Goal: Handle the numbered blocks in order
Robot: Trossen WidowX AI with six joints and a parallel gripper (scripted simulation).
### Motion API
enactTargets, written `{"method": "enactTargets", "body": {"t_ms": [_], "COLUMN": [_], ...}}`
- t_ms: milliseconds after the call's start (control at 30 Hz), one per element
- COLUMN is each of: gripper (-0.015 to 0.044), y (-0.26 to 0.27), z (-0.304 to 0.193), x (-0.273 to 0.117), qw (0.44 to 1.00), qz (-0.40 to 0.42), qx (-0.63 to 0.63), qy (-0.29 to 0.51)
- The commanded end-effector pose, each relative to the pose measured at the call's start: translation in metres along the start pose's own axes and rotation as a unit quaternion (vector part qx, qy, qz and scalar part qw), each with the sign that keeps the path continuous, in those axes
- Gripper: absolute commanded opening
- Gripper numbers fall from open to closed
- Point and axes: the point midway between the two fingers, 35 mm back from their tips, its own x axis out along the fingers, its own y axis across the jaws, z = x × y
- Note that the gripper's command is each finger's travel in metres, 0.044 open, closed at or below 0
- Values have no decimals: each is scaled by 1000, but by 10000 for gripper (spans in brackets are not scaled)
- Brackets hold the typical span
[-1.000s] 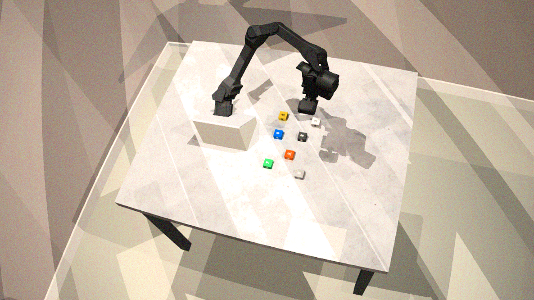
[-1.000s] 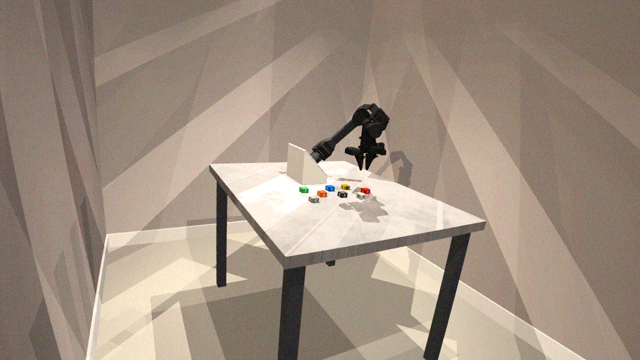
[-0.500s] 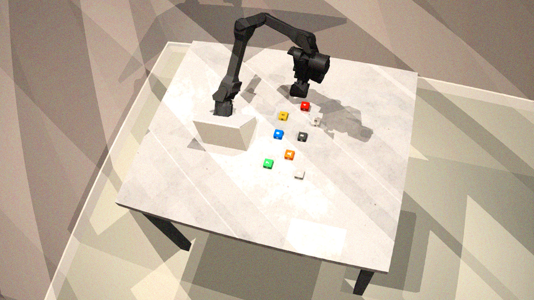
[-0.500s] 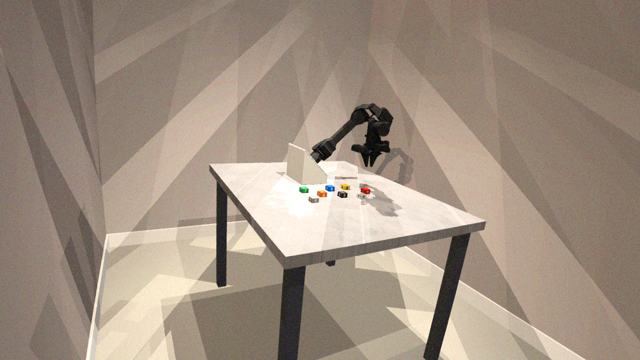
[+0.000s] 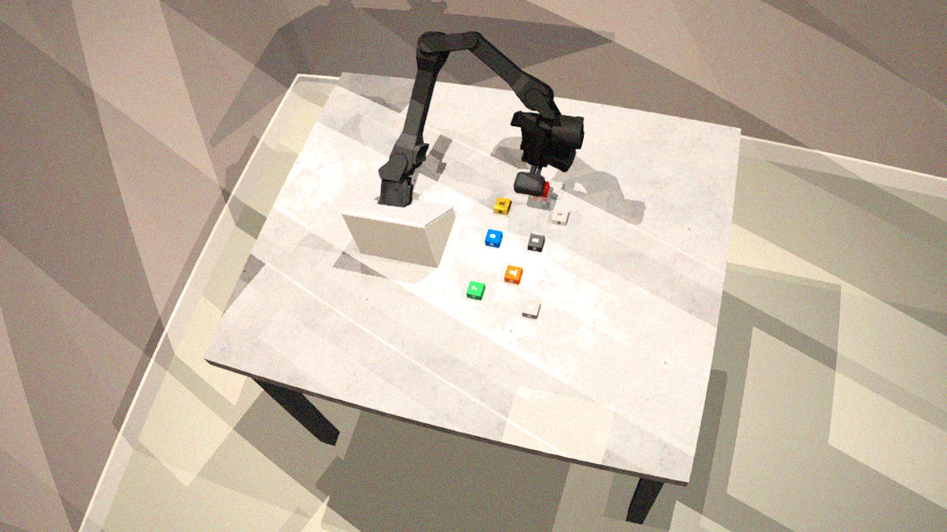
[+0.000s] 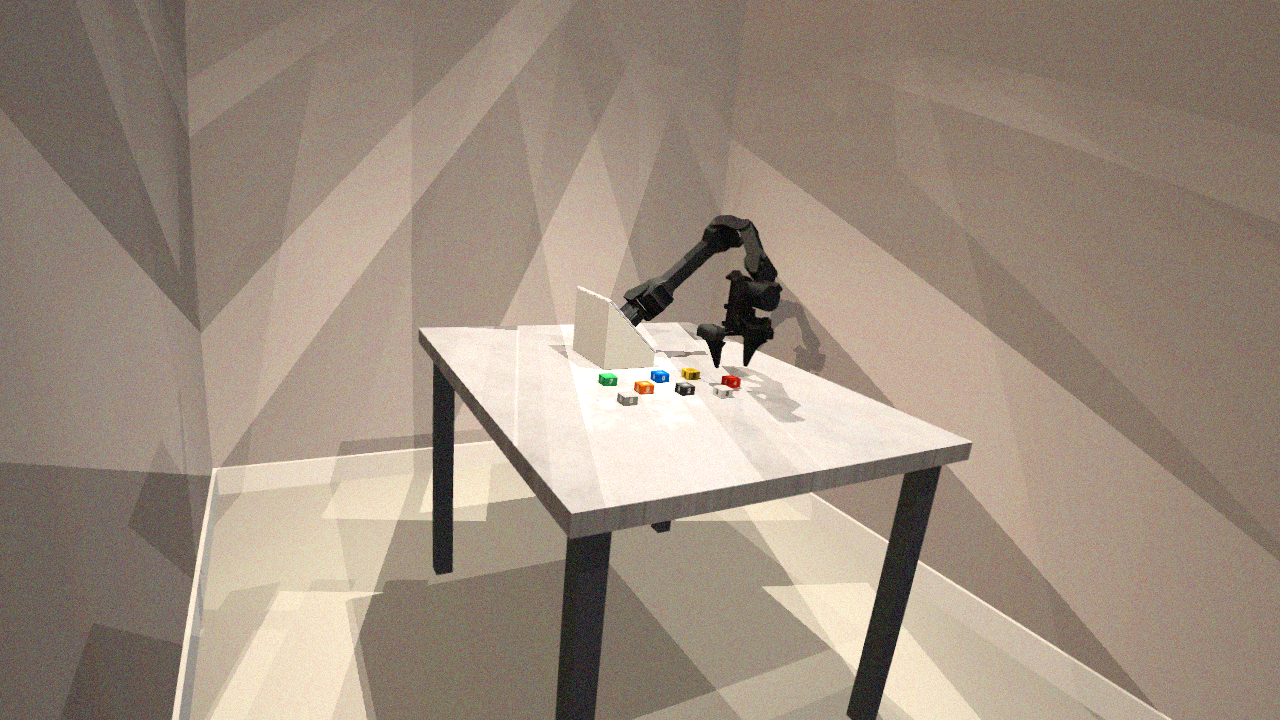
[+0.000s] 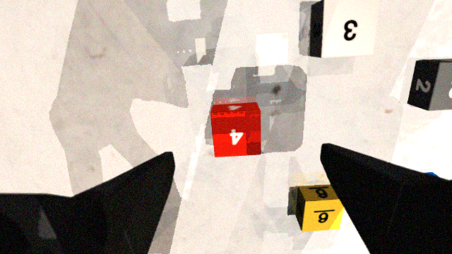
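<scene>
My pincer (image 5: 535,184) (image 6: 732,365) (image 7: 246,155) is spread wide, gripping nothing, above the table near red 4 (image 5: 545,189) (image 6: 731,381) (image 7: 236,132). Yellow 6 (image 5: 502,205) (image 6: 690,373) (image 7: 321,212) crowds my one finger in the wrist view; white 3 (image 5: 559,216) (image 6: 723,392) (image 7: 349,29) and dark 2 (image 5: 535,241) (image 6: 684,388) (image 7: 438,85) sit nearby.

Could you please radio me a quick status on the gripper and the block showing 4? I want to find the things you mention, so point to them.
Gripper (image 6: 732,365) (image 7: 246,155) open, holding nothing. Red block (image 5: 545,188) (image 6: 731,381) (image 7: 236,135) on table, ungripped. Yellow block (image 5: 502,205) (image 6: 691,373) (image 7: 321,215) near one finger's path.
</scene>
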Motion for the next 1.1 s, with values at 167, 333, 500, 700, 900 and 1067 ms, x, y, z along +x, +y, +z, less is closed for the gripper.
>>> {"method": "enactTargets", "body": {"t_ms": [167, 333, 500, 700, 900, 1067], "gripper": [400, 400, 400, 400, 269, 137], "y": [1, 1, 2, 2, 2, 2], "z": [1, 1, 0, 0, 0, 0], "x": [13, 21, 29, 37, 37, 37], "qw": [1000, 1000, 1000, 1000, 1000, 1000], "qz": [3, 4, 4, 4, 4, 4], "qx": [1, 1, 1, 1, 1, 1], "qy": [-3, -3, -3, -3, -3, -3]}}
